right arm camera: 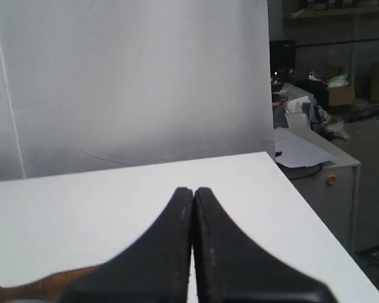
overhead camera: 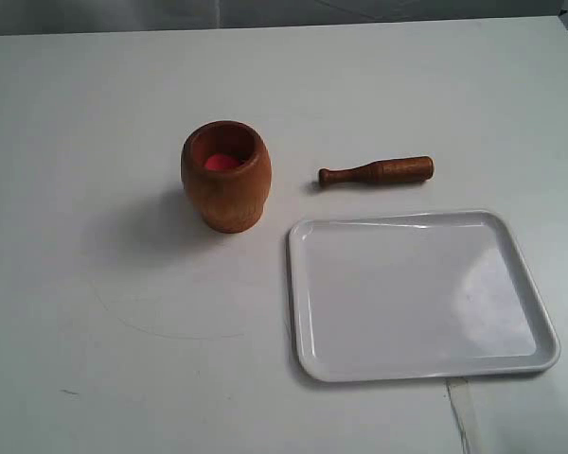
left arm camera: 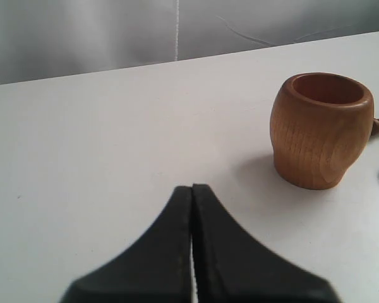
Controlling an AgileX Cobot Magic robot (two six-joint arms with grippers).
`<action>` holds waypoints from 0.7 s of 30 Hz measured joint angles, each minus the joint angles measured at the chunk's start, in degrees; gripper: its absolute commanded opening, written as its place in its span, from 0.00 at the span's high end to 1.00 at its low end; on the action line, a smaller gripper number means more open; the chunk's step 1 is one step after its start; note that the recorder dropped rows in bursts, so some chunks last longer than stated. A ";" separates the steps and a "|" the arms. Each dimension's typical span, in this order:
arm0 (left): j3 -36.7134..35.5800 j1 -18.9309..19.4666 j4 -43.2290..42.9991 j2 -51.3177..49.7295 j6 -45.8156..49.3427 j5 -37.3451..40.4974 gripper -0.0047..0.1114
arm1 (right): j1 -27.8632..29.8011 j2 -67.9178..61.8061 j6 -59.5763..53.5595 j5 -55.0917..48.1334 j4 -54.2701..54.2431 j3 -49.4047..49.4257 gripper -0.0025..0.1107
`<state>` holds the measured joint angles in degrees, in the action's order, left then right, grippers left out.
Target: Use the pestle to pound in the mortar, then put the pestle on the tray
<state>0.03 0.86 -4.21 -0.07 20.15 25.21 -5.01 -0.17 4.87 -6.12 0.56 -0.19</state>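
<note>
The reddish-brown wooden mortar (overhead camera: 225, 175) stands upright on the white table, its red-pink inside showing. To its right the dark-brown pestle (overhead camera: 377, 172) lies flat on the table, knob end toward the mortar. The white tray (overhead camera: 418, 293) sits in front of the pestle with nothing on it. Neither gripper appears in the exterior view. My left gripper (left arm camera: 192, 187) is shut with nothing in it, well short of the mortar (left arm camera: 321, 129). My right gripper (right arm camera: 193, 189) is shut and holds nothing; part of the pestle (right arm camera: 41, 285) shows beside its fingers.
The table's right edge (right arm camera: 303, 196) drops off to a cluttered workshop floor with a cabinet (right arm camera: 322, 158). A white backdrop (right arm camera: 132, 82) hangs behind the table. A pale strip (overhead camera: 462, 416) lies at the table's front right.
</note>
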 measured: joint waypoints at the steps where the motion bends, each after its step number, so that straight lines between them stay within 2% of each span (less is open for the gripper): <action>1: 0.00 0.00 0.00 0.00 0.00 0.00 0.96 | 0.00 0.00 0.00 1.33 -1.39 0.00 0.98; 7: 0.00 0.00 0.00 0.00 0.00 0.00 0.96 | 0.00 0.00 0.00 6.12 -13.84 0.00 0.98; 10: 0.00 0.00 0.00 0.00 0.00 0.00 0.96 | 0.00 0.00 0.00 14.66 -16.73 0.00 0.98; 17: 0.00 0.00 0.00 0.00 0.00 0.00 0.96 | 0.00 -3.58 0.00 17.47 -10.55 -9.02 0.98; 21: 0.00 0.00 0.00 0.00 0.00 0.00 0.96 | 0.00 -12.34 0.00 12.10 -0.56 -18.05 0.98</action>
<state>0.03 0.86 -4.21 -0.07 20.15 25.21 -5.01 -12.51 4.87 5.97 0.00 -18.24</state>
